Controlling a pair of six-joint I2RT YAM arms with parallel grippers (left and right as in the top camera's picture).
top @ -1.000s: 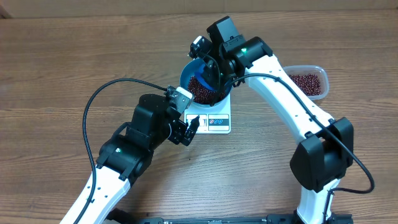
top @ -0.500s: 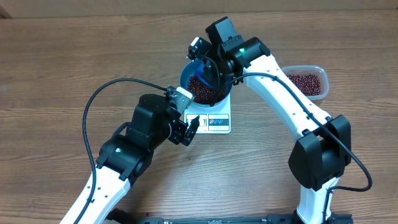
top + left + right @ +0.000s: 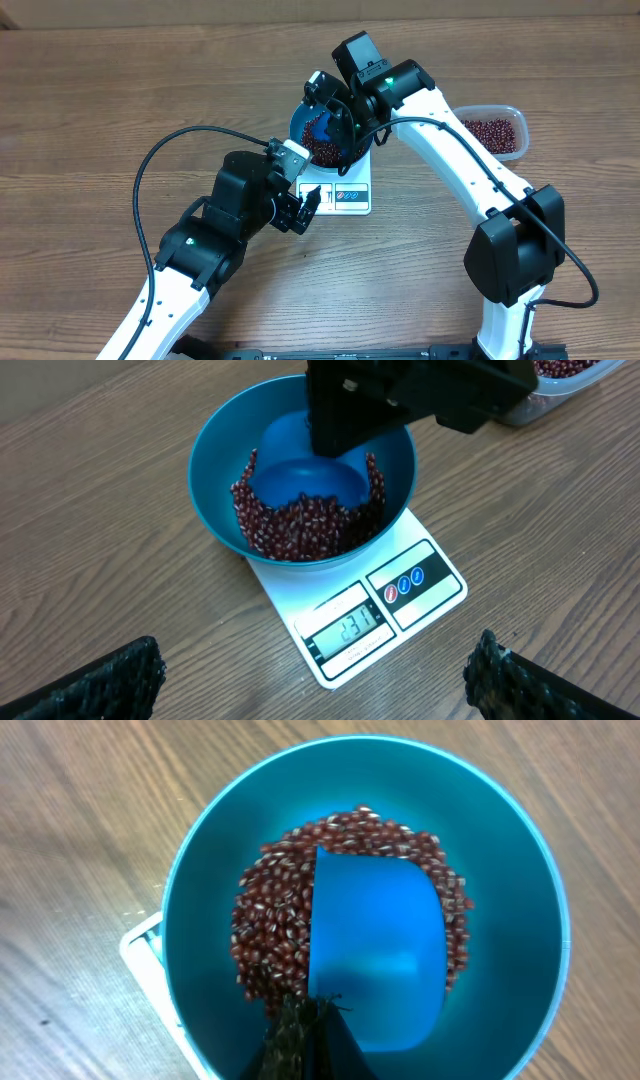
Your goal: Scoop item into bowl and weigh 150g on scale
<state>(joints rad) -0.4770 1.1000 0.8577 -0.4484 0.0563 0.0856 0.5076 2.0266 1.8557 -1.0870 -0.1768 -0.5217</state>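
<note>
Wood-grain counter (image 3: 100, 100) carries the scale (image 3: 420, 575), with the blue bowl (image 3: 215, 470) standing on it and a layer of beans (image 3: 300, 530) already inside. The right gripper (image 3: 305, 1032) is clamped on a small blue scoop (image 3: 375, 950) that sits empty among the beans. The left gripper (image 3: 303, 208) hangs wide open near the scale, holding nothing. The display looks like 231, so the bowl is probably overfilled and some beans likely must return to the tub (image 3: 495, 132) at far right.
</note>
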